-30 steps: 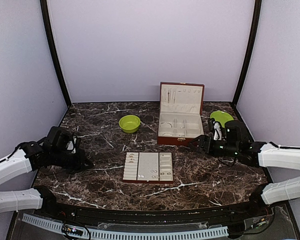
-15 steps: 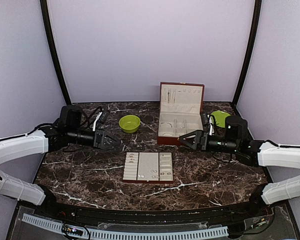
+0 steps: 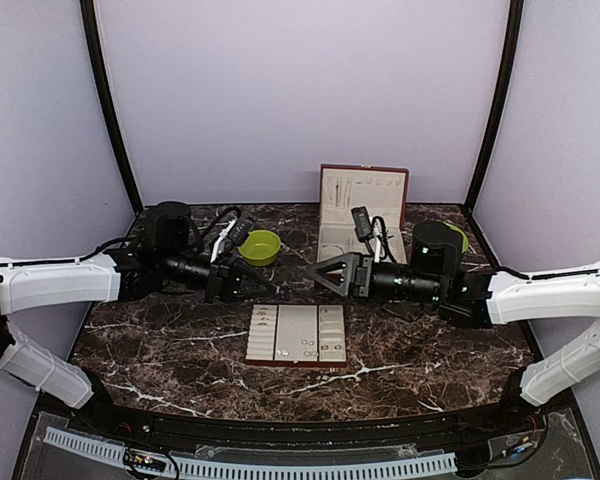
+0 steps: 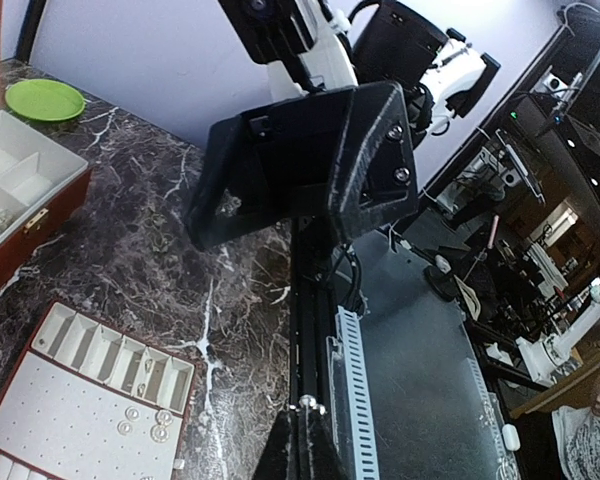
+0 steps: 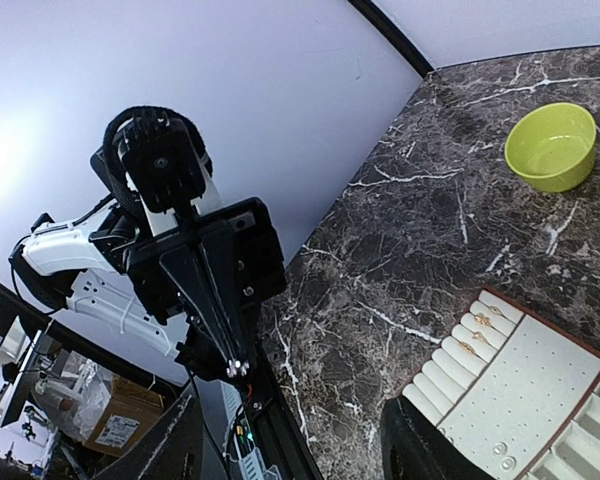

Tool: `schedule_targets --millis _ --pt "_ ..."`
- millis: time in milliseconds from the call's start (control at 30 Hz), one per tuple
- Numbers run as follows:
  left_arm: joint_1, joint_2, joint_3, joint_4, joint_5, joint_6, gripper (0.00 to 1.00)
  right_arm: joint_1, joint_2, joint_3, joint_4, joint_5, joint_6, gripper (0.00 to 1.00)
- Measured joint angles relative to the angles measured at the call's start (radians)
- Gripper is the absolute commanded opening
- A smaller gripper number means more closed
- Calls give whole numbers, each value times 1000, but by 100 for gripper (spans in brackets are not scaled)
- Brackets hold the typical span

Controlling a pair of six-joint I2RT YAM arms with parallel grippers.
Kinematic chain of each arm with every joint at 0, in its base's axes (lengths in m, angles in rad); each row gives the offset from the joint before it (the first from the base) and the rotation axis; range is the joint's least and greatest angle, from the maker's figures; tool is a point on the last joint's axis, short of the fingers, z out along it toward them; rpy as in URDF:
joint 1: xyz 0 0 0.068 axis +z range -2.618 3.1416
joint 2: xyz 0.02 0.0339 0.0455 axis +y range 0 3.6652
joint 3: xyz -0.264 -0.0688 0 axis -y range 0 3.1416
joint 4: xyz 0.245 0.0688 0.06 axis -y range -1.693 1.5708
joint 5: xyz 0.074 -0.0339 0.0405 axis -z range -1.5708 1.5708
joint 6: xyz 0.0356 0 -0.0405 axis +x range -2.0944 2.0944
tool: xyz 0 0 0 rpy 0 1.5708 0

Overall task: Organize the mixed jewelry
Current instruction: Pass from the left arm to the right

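Note:
The mixed jewelry is tiny silvery and gold pieces [image 3: 311, 347] lying in a cream-lined tray [image 3: 297, 322] at the table's middle. In the left wrist view small rings [image 4: 146, 421] lie on the tray's dotted pad. In the right wrist view rings [image 5: 477, 333] sit in the padded rolls. My left gripper [image 3: 266, 287] is shut and holds a small silvery piece of jewelry at its fingertips, hanging just behind the tray's left end. My right gripper [image 3: 320, 277] faces it from the right, open and empty, above the tray's back edge. The open red-brown box [image 3: 364, 196] stands behind, partly hidden by the right arm.
A lime-green bowl [image 3: 260, 246] stands back left of the tray, close behind the left gripper. A lime-green plate [image 4: 44, 99] lies right of the box, mostly hidden by the right arm in the top view. Purple walls enclose the marble table [image 3: 170, 350].
Both arms have swung in from the table's sides to the middle and now face each other above the tray's back edge. The right jaws have narrowed somewhat; the left stayed shut.

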Motion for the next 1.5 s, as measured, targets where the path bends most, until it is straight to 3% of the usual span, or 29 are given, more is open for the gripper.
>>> schedule_targets --millis 500,800,1133,1300,1500 --pt "-24 101 18 57 185 -10 0 75 85 89 -29 -53 -94 30" --pt "-28 130 19 93 278 -63 0 88 91 116 -61 -136 -139 26" --pt "-28 135 30 94 270 -61 0 105 132 138 -98 -167 -171 30" --pt "-28 131 30 53 163 -11 0 106 137 138 -109 -136 -164 40" --pt "-34 50 -16 57 -17 42 0 106 133 126 -106 -31 -90 42"
